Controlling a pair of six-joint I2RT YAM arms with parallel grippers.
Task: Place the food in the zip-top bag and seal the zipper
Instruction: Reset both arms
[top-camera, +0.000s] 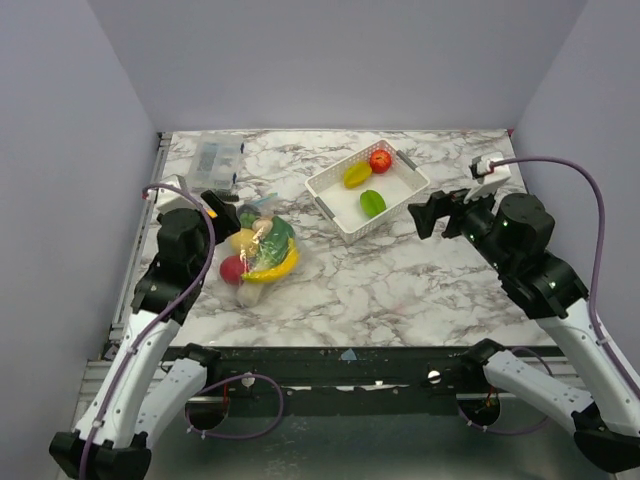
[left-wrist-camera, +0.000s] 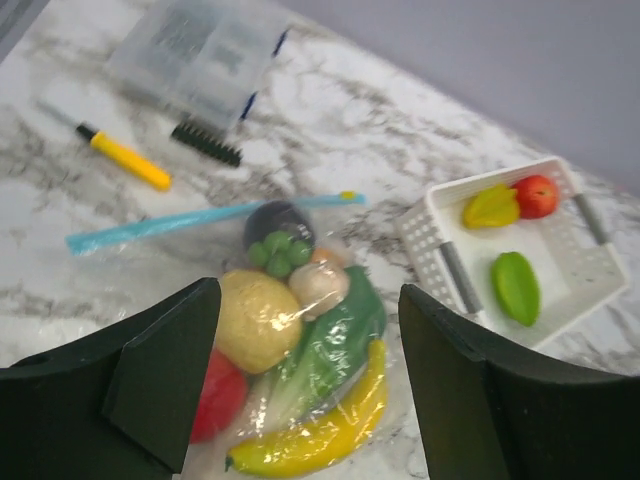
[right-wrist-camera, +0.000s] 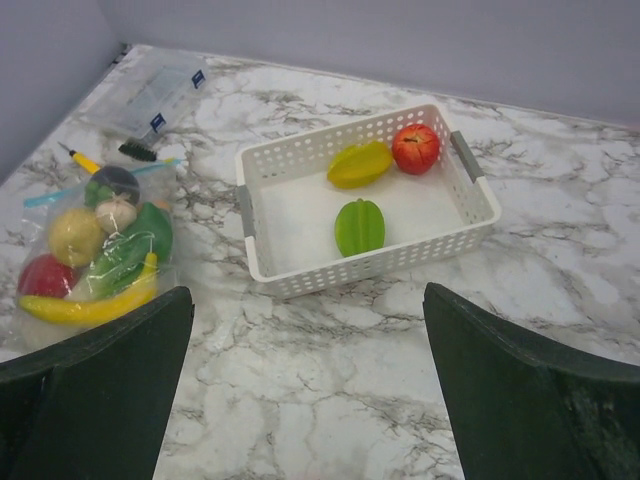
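Zip-top bag (left-wrist-camera: 300, 345), between parted, empty left fingers (left-wrist-camera: 150, 370): partly filled. Three food pieces (right-wrist-camera: 359, 226) outstanding (basket (right-wrist-camera: 330, 272), ahead of parted right fingers (right-wrist-camera: 100, 380)); zipper (left-wrist-camera: 200, 218) seal unclear.

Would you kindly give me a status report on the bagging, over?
Left gripper open, empty, above zip-top bag. Right gripper open, empty, beside white basket. Bag holds food; three pieces lie in basket. Zipper seal unclear; nothing blocking.
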